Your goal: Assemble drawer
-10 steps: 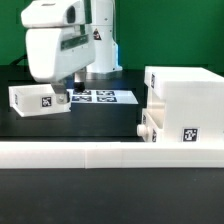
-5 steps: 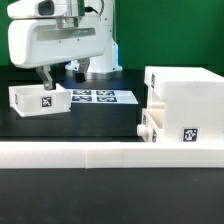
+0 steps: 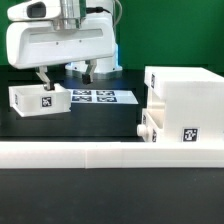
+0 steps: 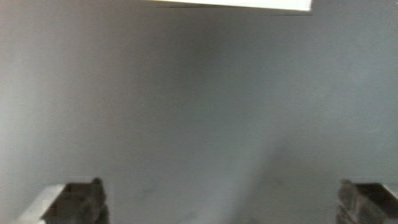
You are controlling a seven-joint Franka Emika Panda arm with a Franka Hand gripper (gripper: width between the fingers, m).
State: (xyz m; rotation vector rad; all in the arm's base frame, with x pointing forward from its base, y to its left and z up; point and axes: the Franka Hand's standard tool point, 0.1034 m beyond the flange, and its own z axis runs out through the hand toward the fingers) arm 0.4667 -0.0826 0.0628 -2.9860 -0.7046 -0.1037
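Observation:
The drawer's large white housing [image 3: 186, 98] stands at the exterior view's right, tag on its front. One small tray with a knob [image 3: 148, 127] sits in its lower opening, sticking out a little. The other small tray [image 3: 39, 98] lies apart on the black table at the exterior view's left, tag facing the camera. My gripper [image 3: 67, 78] hangs open and empty just above and behind that loose tray, with one finger [image 3: 43, 80] close over its top. In the wrist view my gripper [image 4: 221, 205] shows wide-apart fingertips [image 4: 71, 202] over a blurred grey surface, nothing between them.
The marker board [image 3: 97, 97] lies flat on the table between the loose tray and the housing. A long low white rail [image 3: 110, 155] runs across the front. The arm's base [image 3: 98, 40] stands behind the board. A white strip [image 4: 240, 4] shows at the wrist view's edge.
The hand has shifted toward the exterior view's left and turned broadside to the camera. Its fingers stay open. The trays and housing have not moved.

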